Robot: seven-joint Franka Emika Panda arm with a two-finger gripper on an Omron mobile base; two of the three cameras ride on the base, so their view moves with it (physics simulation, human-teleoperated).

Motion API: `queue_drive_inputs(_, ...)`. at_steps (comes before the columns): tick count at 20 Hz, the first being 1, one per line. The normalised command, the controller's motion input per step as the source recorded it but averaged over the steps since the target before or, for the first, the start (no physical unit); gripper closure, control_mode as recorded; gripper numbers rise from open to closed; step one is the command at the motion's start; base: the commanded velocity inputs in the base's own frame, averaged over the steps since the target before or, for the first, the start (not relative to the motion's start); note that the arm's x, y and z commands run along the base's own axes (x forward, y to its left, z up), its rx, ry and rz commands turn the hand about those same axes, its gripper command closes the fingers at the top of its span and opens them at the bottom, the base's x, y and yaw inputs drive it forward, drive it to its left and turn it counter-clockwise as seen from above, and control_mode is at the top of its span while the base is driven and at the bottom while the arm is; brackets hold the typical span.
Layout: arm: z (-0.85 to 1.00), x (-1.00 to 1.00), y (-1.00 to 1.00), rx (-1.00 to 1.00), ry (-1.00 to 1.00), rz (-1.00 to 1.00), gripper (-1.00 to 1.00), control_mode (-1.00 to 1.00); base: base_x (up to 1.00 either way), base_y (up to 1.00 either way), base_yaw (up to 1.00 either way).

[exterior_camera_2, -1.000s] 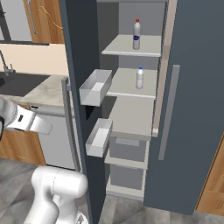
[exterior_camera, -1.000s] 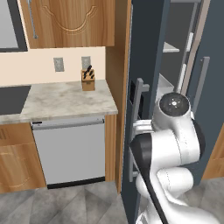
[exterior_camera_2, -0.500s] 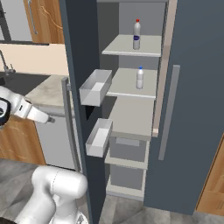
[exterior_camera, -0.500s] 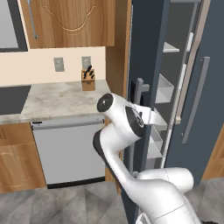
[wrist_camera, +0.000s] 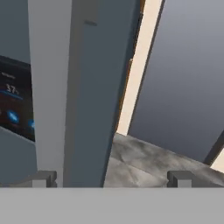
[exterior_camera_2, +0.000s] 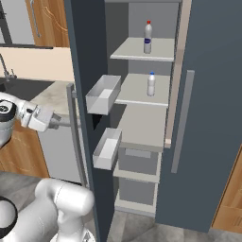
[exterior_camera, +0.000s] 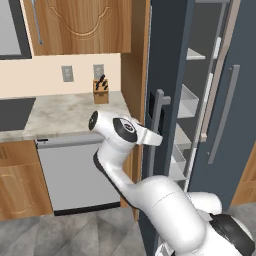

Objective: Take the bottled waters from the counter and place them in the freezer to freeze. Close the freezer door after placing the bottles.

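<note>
We find the hand (wrist_camera: pixel 111 178) spread wide and holding nothing, its two dark fingertips (wrist_camera: pixel 180 178) standing well apart at the bottom of the hand view. Behind the left one rises the long grey vertical handle (wrist_camera: pixel 49 87) of the freezer door (exterior_camera_2: pixel 87 61), with the small black blue-lit panel (wrist_camera: pixel 15 103) just to its left. In the left base view the hand (exterior_camera: pixel 152 138) reaches right from the arm's white wrist and sits right at that handle (exterior_camera: pixel 158 131) (whether it touches it we cannot tell).

The freezer (exterior_camera_2: pixel 215 94) stands at the right of the scene, and its door hangs open, turned edge-on toward us, with two pale bins (exterior_camera_2: pixel 105 93) on its inner face, one above the other. Both bottled waters are inside on the pale grey shelves: the red-capped bottle (exterior_camera_2: pixel 148 37) stands upright on the upper shelf (exterior_camera_2: pixel 160 51), and the blue-capped bottle (exterior_camera_2: pixel 151 84) stands upright on the shelf below, nearly under the first. Lower still are a bare wide shelf and two grey drawers (exterior_camera_2: pixel 138 160).

To the left of the freezer lies the table (exterior_camera: pixel 65 112), beige marbled stone over a grey dishwasher front (exterior_camera: pixel 77 172) and wooden cabinets. A wooden knife block (exterior_camera: pixel 101 90) sits at its far right corner against the wall, below wooden wall cabinets (exterior_camera: pixel 80 25).
</note>
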Motion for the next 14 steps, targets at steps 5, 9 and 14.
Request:
queue_drive_inputs(5,-0.21,0.05,-0.16,-0.01,-0.16,-0.06,-1.0,-1.0,0.0,0.0,0.0)
queue_drive_inputs(9,-0.15,0.24,-0.11,-0.02,-0.05,-0.06,-1.0,-1.0,0.0,0.0,0.0)
queue_drive_inputs(14,-0.05,0.43,0.0,0.0,0.0,-0.02,-1.0,-1.0,0.0,0.0,0.0)
